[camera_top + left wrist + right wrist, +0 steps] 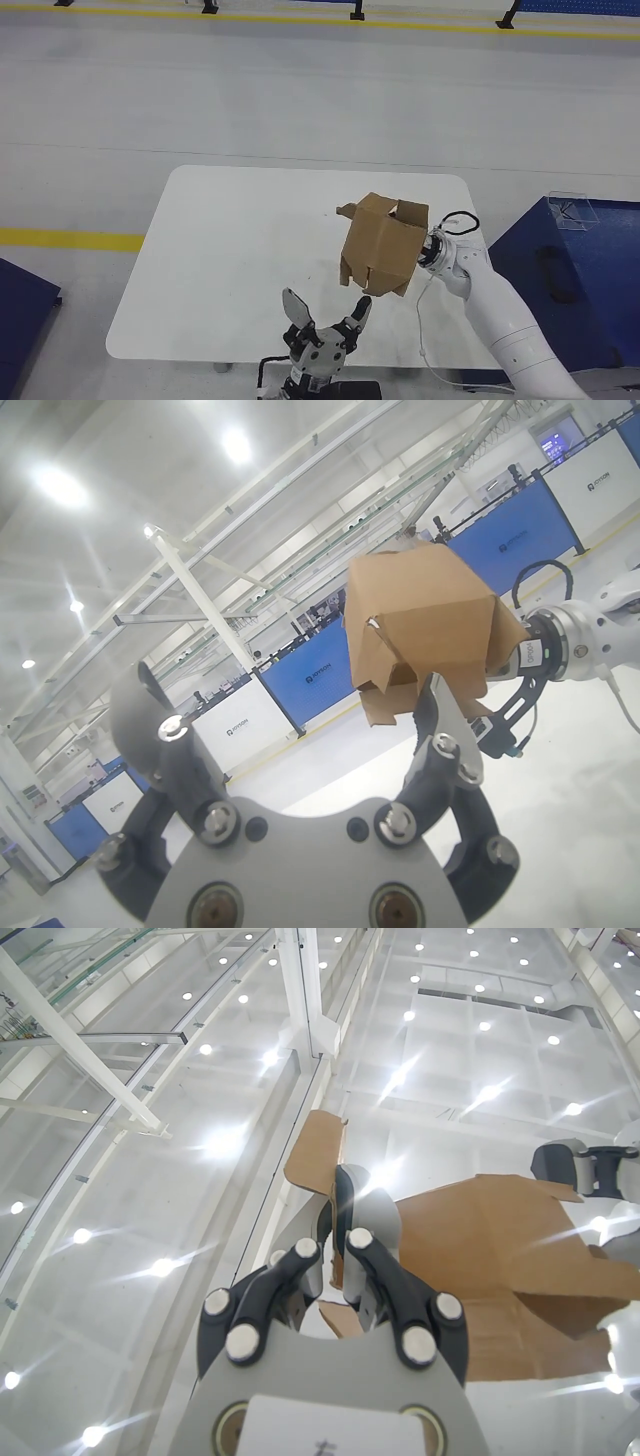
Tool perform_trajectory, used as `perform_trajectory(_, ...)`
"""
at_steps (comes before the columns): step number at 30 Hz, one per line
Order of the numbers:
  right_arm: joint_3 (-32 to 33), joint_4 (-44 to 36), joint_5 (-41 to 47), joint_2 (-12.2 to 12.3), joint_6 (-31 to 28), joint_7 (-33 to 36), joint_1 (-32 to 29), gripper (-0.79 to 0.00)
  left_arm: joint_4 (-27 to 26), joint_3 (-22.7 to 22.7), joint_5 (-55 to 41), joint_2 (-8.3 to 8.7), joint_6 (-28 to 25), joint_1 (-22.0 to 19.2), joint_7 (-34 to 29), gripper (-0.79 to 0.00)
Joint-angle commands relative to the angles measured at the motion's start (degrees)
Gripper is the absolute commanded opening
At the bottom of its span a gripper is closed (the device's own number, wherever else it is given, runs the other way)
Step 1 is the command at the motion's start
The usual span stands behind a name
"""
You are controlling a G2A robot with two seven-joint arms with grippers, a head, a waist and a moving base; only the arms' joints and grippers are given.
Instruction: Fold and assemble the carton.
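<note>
A brown carton (383,243), partly folded into a box with loose flaps hanging below, is held in the air over the right half of the white table (230,260). My right gripper (334,1208) is shut on one of its cardboard flaps, at the carton's upper-left side in the top view. In the left wrist view the carton (425,625) hangs tilted, with the right arm's wrist (560,645) behind it. My left gripper (327,305) stands open at the table's near edge, pointing upward, below and to the left of the carton, apart from it.
A dark blue cabinet (580,270) with a clear plastic tray (572,210) on top stands right of the table. Another blue object (20,310) sits at the left edge. Yellow floor lines (70,240) run past the table.
</note>
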Motion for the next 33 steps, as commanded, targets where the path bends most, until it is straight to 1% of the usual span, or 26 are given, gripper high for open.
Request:
perform_trajectory(1,-0.39,-0.17,0.35,0.06,0.0,0.03,-0.15,-0.785,0.45,0.42,0.78,-0.25,0.28,-0.58,-1.14,0.0)
perform_trajectory(8,-1.44,-0.66,1.29,0.55,0.0,0.17,-0.35,-0.785,1.62,1.04,3.44,-1.14,0.35,-1.7,-4.46,0.0)
perform_trajectory(12,-1.77,-0.28,2.19,0.9,0.0,0.18,0.02,-0.785,1.75,1.21,2.97,-1.41,0.27,-2.06,-4.74,0.0)
perform_trajectory(22,-2.77,-0.01,4.18,1.51,0.0,0.12,0.92,-0.785,0.87,-0.83,3.11,-1.27,1.45,0.14,-4.85,0.0)
perform_trajectory(33,-6.29,-1.05,6.88,2.23,0.0,-0.94,1.68,-0.785,1.61,-1.28,4.92,-2.2,0.52,0.19,-4.99,0.0)
